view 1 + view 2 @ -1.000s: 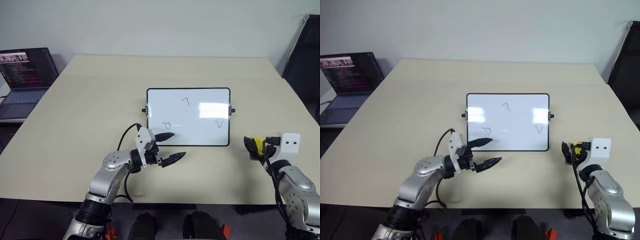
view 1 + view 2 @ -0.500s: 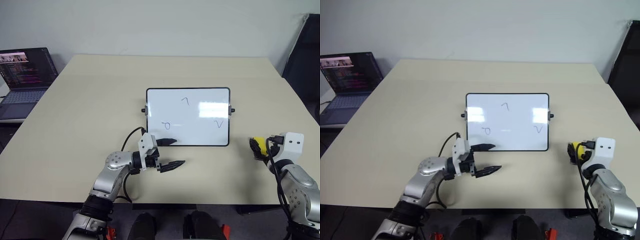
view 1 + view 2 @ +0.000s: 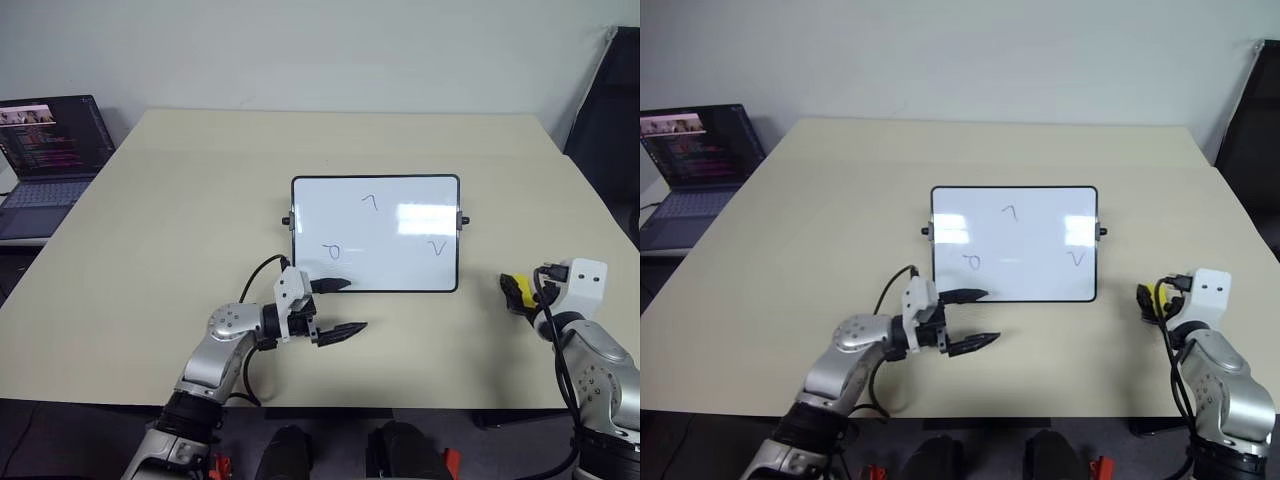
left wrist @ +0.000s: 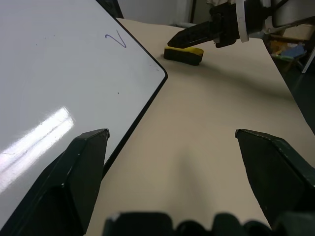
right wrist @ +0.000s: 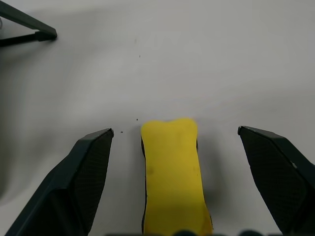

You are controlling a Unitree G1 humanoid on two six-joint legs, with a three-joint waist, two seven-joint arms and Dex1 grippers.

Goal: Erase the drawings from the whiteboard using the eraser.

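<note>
there, waisted yellow eraser (image 5: 173, 177), glossy whiteboard (image 3: 376, 233)

from the head, looking forward and down over the table (image 3: 180, 200), both eyes sharing the whiteboard (image 3: 400, 205); from each wrist, looking close along fingers, both sharing the eraser (image 5: 172, 172).

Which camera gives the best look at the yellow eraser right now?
The right wrist view: the eraser lies large and unblocked between the open fingers. The left wrist view shows it small, beyond the whiteboard corner. The head views show a yellow speck by the right gripper.
</note>
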